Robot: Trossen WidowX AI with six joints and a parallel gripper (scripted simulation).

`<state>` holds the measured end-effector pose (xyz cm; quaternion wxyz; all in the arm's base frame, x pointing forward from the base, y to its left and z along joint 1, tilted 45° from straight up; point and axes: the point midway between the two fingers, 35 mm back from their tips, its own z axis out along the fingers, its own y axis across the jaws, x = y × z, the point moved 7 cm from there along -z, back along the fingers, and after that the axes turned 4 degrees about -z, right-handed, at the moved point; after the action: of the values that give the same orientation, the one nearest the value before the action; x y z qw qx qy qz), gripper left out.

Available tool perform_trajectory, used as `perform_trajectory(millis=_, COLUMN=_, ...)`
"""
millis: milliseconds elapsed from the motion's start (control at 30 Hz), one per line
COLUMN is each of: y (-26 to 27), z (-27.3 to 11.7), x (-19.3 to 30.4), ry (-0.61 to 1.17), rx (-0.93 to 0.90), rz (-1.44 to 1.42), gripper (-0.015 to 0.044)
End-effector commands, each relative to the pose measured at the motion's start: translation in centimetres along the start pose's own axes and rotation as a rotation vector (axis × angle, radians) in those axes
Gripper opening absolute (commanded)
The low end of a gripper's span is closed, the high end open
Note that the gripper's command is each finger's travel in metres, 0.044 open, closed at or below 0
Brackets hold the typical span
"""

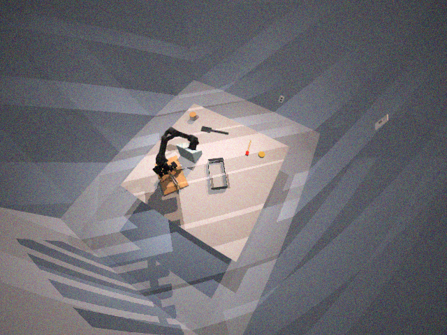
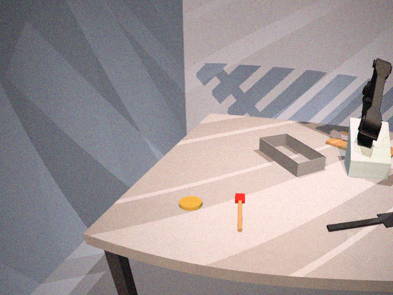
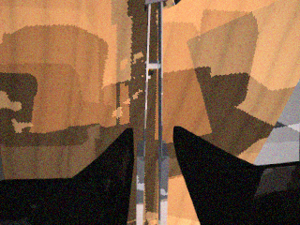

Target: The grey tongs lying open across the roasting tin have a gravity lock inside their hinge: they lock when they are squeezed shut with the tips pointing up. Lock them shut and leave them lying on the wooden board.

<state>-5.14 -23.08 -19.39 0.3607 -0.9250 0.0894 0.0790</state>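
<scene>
The grey tongs [image 1: 175, 181] [image 3: 161, 108] are over the wooden board [image 1: 168, 188] [image 2: 336, 144] [image 3: 42, 47]. In the wrist view their two slim arms run nearly parallel, a narrow gap apart, up to the top edge. Whether the lock has caught, and whether they rest fully on the board, I cannot tell. My gripper [image 1: 169, 173] [image 3: 153, 133] is partly open, its black fingers standing on either side of the tongs with visible gaps. The roasting tin [image 1: 225, 174] [image 2: 311, 168] stands beside the board with nothing across it.
The pale block [image 1: 189, 154] [image 2: 368, 169] under my arm's base stands beside the board. A black spatula [image 1: 216, 131] [image 2: 355, 224], a red-headed mallet [image 1: 247, 153] [image 2: 239, 198], a yellow disc [image 1: 261, 154] [image 2: 190, 202] and an orange round object [image 1: 193, 114] lie farther off.
</scene>
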Motion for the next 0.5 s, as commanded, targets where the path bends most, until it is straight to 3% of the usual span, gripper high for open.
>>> perform_trajectory(millis=0, y=0.0, z=0.0, x=0.0, ry=0.000, rx=0.000, rz=0.000, gripper=0.0217)
perform_trajectory(millis=267, y=0.0, z=0.0, x=0.0, ry=0.000, rx=0.000, rz=0.000, gripper=0.0427)
perform_trajectory(millis=467, y=0.0, z=-1.8, x=-1.7, ry=0.000, rx=-0.004, rz=-0.001, gripper=0.0440)
